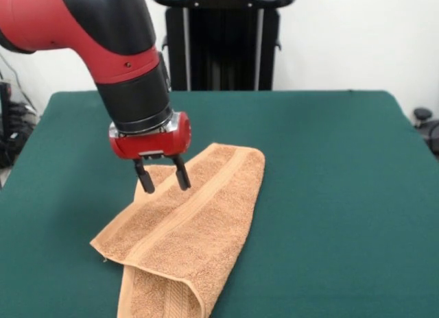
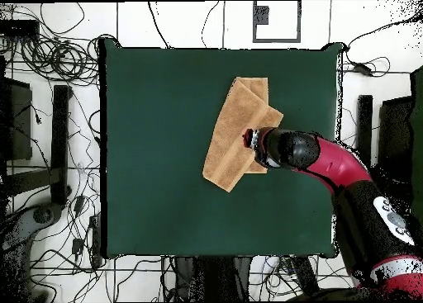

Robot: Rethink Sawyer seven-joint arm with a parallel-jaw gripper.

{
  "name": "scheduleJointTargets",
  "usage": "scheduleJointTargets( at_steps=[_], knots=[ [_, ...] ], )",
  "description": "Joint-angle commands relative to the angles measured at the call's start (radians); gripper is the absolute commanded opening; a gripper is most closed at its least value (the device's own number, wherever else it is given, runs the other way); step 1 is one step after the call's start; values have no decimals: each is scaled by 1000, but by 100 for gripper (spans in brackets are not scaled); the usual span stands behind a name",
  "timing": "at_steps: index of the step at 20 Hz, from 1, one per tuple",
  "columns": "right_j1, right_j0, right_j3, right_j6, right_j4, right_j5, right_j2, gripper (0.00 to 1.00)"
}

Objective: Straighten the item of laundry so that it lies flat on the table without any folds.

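The orange-tan towel (image 1: 199, 222) lies on the dark green table (image 1: 329, 167), folded over on itself in a long diagonal strip, with a second fold at its near end by the picture's bottom edge. A woven band stripe runs along its length. My gripper (image 1: 163, 183) hangs on the red and black arm just above the towel's far left edge, open and empty, fingers pointing down. In the overhead view the towel (image 2: 235, 134) lies right of the table's (image 2: 157, 151) middle, and the gripper (image 2: 249, 138) is over its right side.
The black pedestal (image 1: 223, 44) stands behind the table's far edge. Cables (image 2: 58, 60) and dark equipment lie on the floor round the table. The towel's near end reaches close to the table's front edge.
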Motion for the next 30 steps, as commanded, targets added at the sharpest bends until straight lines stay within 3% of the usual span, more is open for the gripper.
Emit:
scheduleJointTargets(
  at_steps=[1, 16, 30],
  knots=[
    [59, -10, 49, -64, -45, -37, 115, 100],
    [94, -62, 64, -93, -94, -49, 138, 100],
    [31, -74, 55, -91, -129, 52, 131, 100]
  ],
)
